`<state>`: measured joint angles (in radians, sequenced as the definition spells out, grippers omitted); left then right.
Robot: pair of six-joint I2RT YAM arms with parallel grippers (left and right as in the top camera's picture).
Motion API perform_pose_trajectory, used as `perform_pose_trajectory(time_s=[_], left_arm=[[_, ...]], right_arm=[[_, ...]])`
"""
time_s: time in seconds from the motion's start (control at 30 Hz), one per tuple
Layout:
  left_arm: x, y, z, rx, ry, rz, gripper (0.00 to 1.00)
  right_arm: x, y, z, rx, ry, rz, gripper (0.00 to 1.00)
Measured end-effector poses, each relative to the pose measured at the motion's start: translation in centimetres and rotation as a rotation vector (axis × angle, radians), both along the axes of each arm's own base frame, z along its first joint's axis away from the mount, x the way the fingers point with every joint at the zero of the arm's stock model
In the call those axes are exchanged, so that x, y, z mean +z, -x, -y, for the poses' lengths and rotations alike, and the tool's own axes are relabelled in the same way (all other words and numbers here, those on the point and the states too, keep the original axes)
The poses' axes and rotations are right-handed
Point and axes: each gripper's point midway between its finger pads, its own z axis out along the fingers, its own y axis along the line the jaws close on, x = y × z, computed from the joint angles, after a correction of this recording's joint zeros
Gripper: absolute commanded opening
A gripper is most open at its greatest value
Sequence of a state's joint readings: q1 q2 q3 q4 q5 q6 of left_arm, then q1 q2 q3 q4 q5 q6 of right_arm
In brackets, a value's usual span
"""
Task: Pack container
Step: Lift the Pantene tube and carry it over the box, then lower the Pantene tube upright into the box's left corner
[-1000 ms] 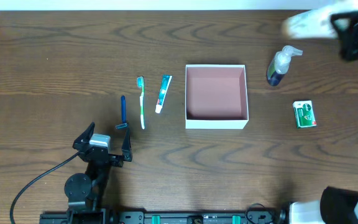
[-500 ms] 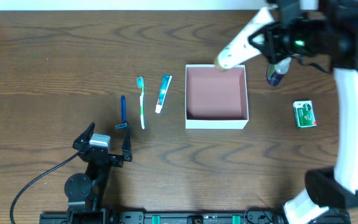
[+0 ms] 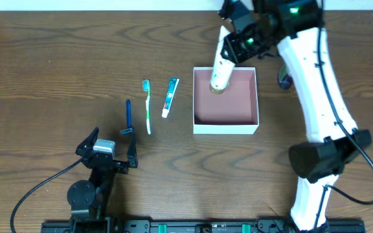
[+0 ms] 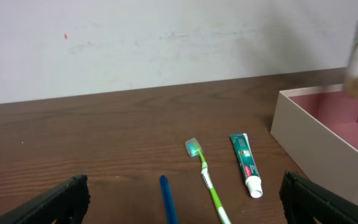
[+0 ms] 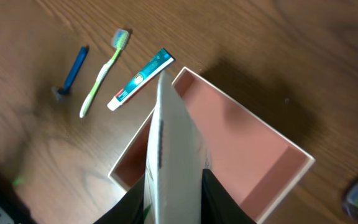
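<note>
Left arm: black links and round joints, a black cable trailing from its gripper, and a tool with black fingers flanking a silver-white block; right arm: white shells, black joint housings, small green indicator lights.

no legible text — anywhere

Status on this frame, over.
Left pincer open, away from container. Right pincer shut on white tube, over container's far-left corner. Interior looks bare, nothing blocking; toothbrush, toothpaste, razor outside.
</note>
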<state>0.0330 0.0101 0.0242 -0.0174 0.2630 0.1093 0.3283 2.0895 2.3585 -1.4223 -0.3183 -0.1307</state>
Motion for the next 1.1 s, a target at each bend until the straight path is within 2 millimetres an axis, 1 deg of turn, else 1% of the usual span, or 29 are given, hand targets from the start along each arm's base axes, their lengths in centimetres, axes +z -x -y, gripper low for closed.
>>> perform_pose_trajectory(time_s=[0.13, 0.3, 0.6, 0.77, 0.93, 1.1], left_arm=[[0.0, 0.0, 0.0, 0.0, 0.0, 0.0, 0.98], [0.0, 0.0, 0.0, 0.0, 0.0, 0.0, 0.98], [0.0, 0.0, 0.0, 0.0, 0.0, 0.0, 0.98], [0.0, 0.0, 0.0, 0.0, 0.0, 0.0, 0.98], [0.0, 0.0, 0.0, 0.0, 0.0, 0.0, 0.98], [0.0, 0.0, 0.0, 0.0, 0.0, 0.0, 0.98]], right_arm=[[-1.6, -1.1, -1.1, 0.003, 0.001, -0.006, 0.24], [-2.7, -2.1, -2.3, 0.007, -0.008, 0.003, 0.24], [-4.7, -2.8, -3.4, 0.002, 0.003, -0.018, 0.25], [-4.9, -3.0, -3.1, -0.018, 0.026, -0.013, 0.28], [-5.2, -3.2, -2.4, -0.045, 0.063, -0.006, 0.29], [-5.5, -3.3, -1.4, -0.08, 0.117, -0.008, 0.32]])
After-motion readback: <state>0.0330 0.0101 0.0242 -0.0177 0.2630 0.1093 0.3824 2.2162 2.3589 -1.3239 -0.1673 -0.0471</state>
